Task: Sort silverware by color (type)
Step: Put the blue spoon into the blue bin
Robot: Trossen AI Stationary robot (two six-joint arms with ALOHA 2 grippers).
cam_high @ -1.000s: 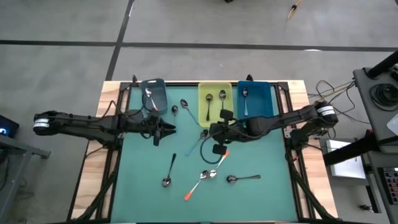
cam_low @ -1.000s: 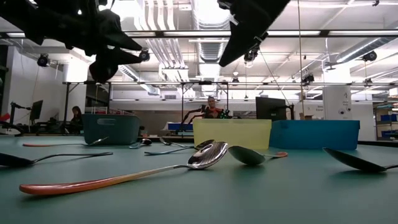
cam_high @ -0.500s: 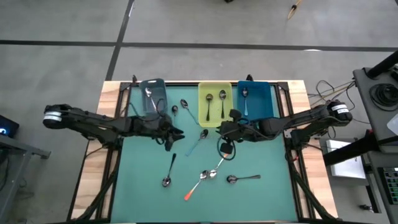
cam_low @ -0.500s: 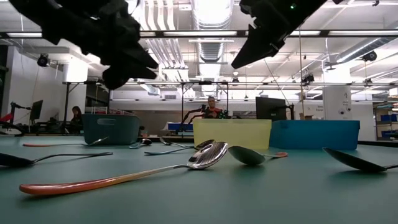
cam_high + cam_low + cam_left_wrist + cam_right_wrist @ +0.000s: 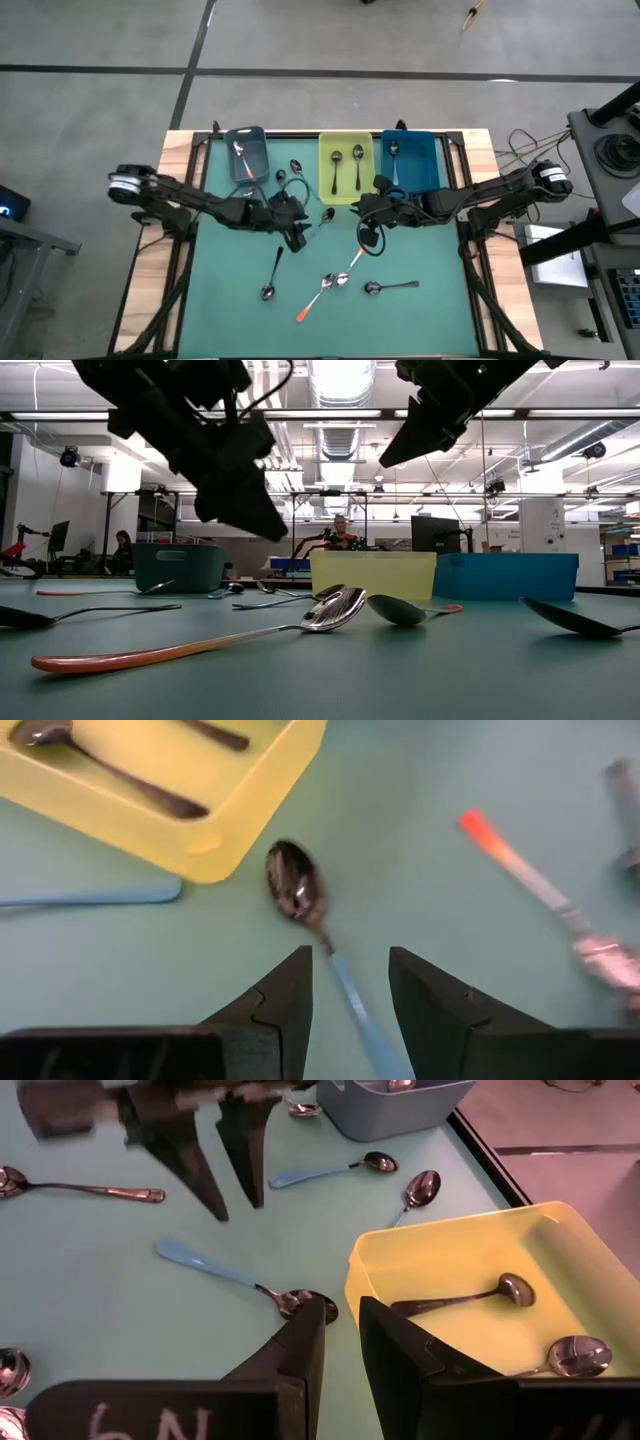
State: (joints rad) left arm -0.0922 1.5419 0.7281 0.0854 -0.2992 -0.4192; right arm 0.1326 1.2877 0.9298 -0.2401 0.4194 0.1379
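L gripper (image 5: 348, 982) jaws apart, empty, over pale-blue spoon (image 5: 305, 905) beside yellow bin (image 5: 346, 161) | R gripper (image 5: 340, 1327) narrow gap, empty, near same spoon | my worry: arms clash, or fingers skid thin handle | other spoons loose mid-mat

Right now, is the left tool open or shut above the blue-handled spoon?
Open. The left tool shows a clear gap between its two fingers, and the blue-handled spoon lies on the mat beneath, not gripped.
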